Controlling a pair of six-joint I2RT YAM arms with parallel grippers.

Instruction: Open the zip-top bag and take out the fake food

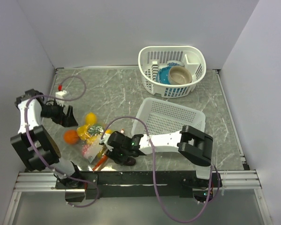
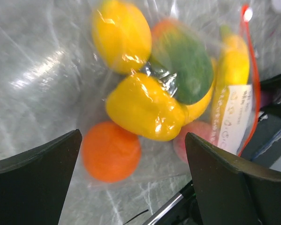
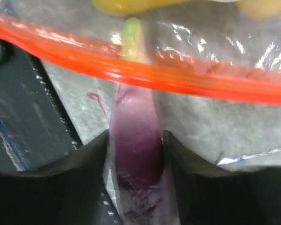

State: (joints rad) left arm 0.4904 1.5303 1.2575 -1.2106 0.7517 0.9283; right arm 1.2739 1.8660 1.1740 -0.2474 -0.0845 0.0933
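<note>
Grey marbled table (image 1: 131, 89) between white walls, with a flat basket (image 1: 170, 119) as the marker for places. The bag (image 1: 91, 140) lies just left of that basket, toward the near edge, with its mouth turned to the right gripper (image 3: 135, 136).

That gripper sits off the basket's near-left corner. Its jaws are closed down on a purple piece (image 3: 133, 112) with a pale green stem. The piece crosses the zipper strip (image 3: 178, 77). I cannot tell whether plastic film lies between the pads and the piece, nor whether the strip is parted.

The left gripper (image 1: 70, 118) is farther left of the basket, beyond the bag's closed end. It is spread wide, holds nothing and faces the bag.

My reading is that the step in hand is working at the mouth: either parting it or drawing the first piece through. The next move seems to call for the left gripper to pin the bag's far end, so that a pull by the right does not drag the whole bag along.

The bag is clear and crinkly and catches glare. It carries a white label (image 2: 236, 117) near the strip. The food (image 2: 145, 108) is glossy: a yellow pepper shape, an orange ball (image 2: 111, 152), a dark green piece (image 2: 189, 65) and more yellow behind.
</note>
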